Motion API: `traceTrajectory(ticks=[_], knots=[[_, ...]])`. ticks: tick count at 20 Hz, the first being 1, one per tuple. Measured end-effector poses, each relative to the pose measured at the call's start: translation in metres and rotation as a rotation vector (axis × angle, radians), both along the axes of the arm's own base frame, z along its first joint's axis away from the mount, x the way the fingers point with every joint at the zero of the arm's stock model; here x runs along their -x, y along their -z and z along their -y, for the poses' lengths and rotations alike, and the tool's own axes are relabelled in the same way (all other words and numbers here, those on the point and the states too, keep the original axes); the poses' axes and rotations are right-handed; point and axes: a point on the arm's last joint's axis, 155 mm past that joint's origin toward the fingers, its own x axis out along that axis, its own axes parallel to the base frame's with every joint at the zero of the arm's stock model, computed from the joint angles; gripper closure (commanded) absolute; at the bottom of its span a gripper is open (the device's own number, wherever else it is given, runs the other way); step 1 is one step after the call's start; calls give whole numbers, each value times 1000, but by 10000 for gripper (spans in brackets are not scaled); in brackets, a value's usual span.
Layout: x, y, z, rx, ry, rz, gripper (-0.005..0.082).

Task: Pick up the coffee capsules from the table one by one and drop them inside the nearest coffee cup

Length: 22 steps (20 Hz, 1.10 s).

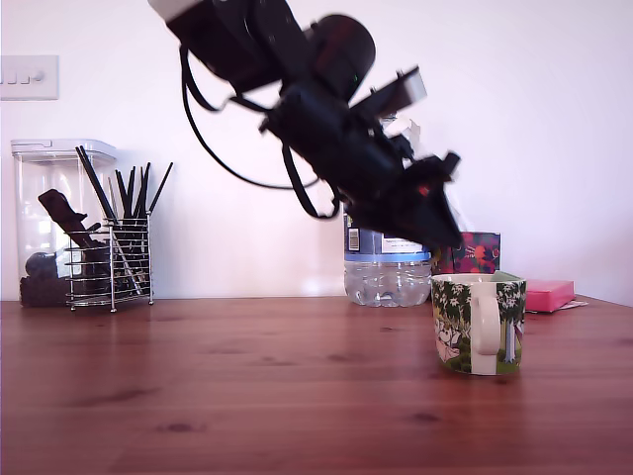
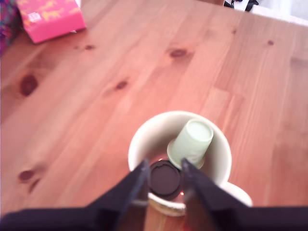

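The reddish wooden surface [image 1: 247, 396] is seen side-on in the exterior view, with the dark arm [image 1: 316, 109] slanting down from the upper left of that view. The hand [image 2: 163, 179] is lost in the arm's dark bulk there; only the wrist view shows it, poised right over the coffee cup [image 1: 480, 324].

Behind the arm in the exterior view, a clear water bottle [image 1: 386, 272] is seen, and well away towards that view's left, a clear lidded container [image 1: 45, 218] and a wire holder of dark utensils [image 1: 114, 262]. A pink box [image 2: 50, 18] is caught in both views, beyond the cup.

The tree print and cream handle are shown only in the exterior view; the cup's inside is given only by the wrist camera. There, the pale mint green capsule [image 2: 191, 143] is seen lying tilted inside the cup, just beyond the fingertips. The black capsule [image 2: 164, 179] is framed between the two fingers [image 2: 132, 185], but lies below them inside the cup; the fingers are not gripping it.
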Motion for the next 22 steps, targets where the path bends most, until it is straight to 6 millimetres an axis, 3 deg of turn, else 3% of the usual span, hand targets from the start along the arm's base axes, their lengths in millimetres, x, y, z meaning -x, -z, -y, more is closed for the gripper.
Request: traceTrajectory(ticks=[6,10,13,17,22], knots=[[-1,-87,-47,48,-70,60,781],[-12,-128,-86,88,-141,115,781],[-7,-149,-117,116,-191,147,783],[5,-158,-166,179,-288,197,784],[16,-125,-249,231,-488,202,783]])
